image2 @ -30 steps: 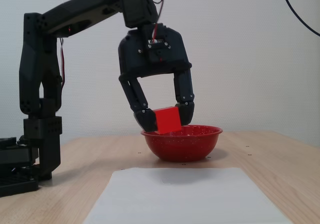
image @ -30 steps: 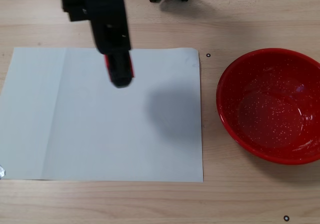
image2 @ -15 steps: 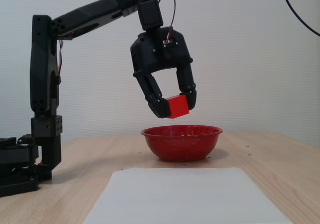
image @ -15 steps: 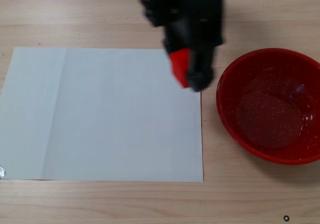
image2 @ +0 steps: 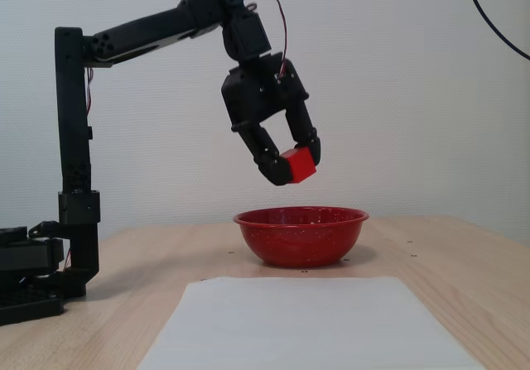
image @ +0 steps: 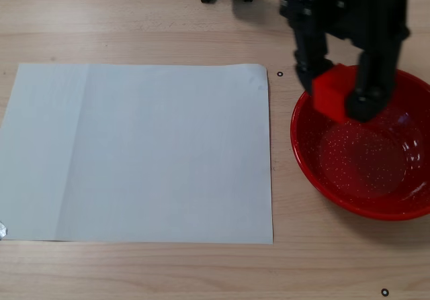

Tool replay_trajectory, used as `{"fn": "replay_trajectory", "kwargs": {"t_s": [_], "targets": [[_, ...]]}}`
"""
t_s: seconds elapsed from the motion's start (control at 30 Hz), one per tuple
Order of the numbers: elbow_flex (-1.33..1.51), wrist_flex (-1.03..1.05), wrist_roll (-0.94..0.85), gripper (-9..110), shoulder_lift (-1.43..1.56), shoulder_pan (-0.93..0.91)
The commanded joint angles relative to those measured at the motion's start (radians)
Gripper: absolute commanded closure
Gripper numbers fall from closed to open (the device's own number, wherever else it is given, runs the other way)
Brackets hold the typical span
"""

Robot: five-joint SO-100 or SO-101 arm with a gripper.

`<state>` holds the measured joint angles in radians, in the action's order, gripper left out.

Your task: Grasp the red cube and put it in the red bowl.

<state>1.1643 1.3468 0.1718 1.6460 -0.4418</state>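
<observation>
My black gripper (image2: pixel 294 165) is shut on the small red cube (image2: pixel 300 164) and holds it in the air, a short way above the red bowl (image2: pixel 301 235). In a fixed view from above, the cube (image: pixel 330 92) sits between the two black fingers over the bowl's far left rim, and the gripper (image: pixel 339 97) covers part of the bowl (image: pixel 363 172). The bowl is glossy red with white speckles inside and nothing lies in it. It stands on the wooden table to the right of a white sheet.
A large white paper sheet (image: pixel 141 152) lies flat on the wooden table (image: pixel 134 18), left of the bowl. The arm's black base and post (image2: pixel 70 180) stand at the left in a fixed view from the side. Small black marks (image: pixel 279 74) dot the table.
</observation>
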Motion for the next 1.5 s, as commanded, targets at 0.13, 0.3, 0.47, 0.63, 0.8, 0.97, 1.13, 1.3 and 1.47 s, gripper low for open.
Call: {"fn": "replay_trajectory", "kwargs": {"t_s": [0.13, 0.3, 0.47, 0.63, 0.8, 0.97, 1.13, 1.3, 1.47], "targets": [[0.052, -0.179, -0.028, 93, 0.124, -0.072], [0.117, -0.241, -0.035, 85, 0.109, -0.118], [0.133, -0.245, -0.055, 77, 0.103, -0.137], [0.118, -0.235, -0.061, 75, 0.101, -0.141], [0.077, -0.201, -0.061, 80, 0.103, -0.143], [0.051, -0.166, -0.052, 92, 0.12, -0.135], [0.058, -0.152, -0.035, 101, 0.153, -0.117], [0.095, -0.133, -0.035, 101, 0.21, -0.086], [0.133, -0.106, -0.044, 101, 0.278, -0.04]]}}
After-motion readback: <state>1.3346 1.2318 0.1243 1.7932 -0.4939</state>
